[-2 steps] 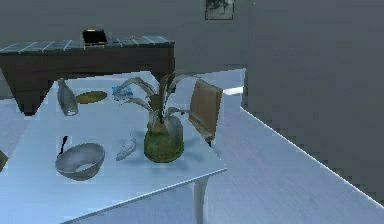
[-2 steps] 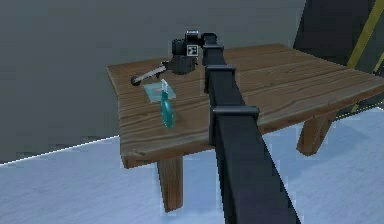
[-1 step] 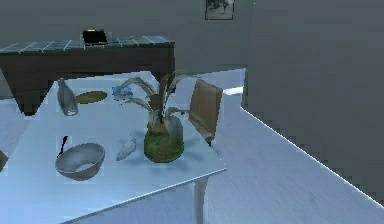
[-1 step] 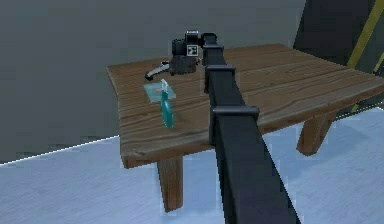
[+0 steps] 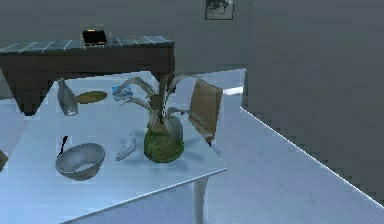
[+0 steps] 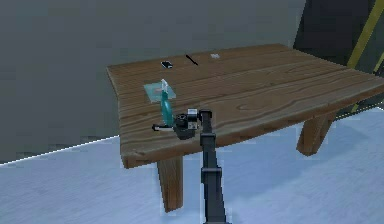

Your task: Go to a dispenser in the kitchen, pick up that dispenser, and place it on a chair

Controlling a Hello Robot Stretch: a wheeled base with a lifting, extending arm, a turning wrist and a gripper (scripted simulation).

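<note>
Arm (image 6: 210, 175) goes out over the edge of a brown wood table (image 6: 280, 85), so the gripper (image 6: 165, 127) can get at a small blue-green bottle (image 6: 163, 97). That bottle looks like the dispenser. It stands up straight on the table near one end, close to the gripper. I cannot tell if the gripper has it or has nothing, as the bottle sits on the table right by it. In the forward view, a chair (image 5: 205, 105) is tucked at a white table (image 5: 40, 150) with a bowl (image 5: 80, 160) and a plant (image 5: 163, 135). I think the bottle should go on that chair.
</note>
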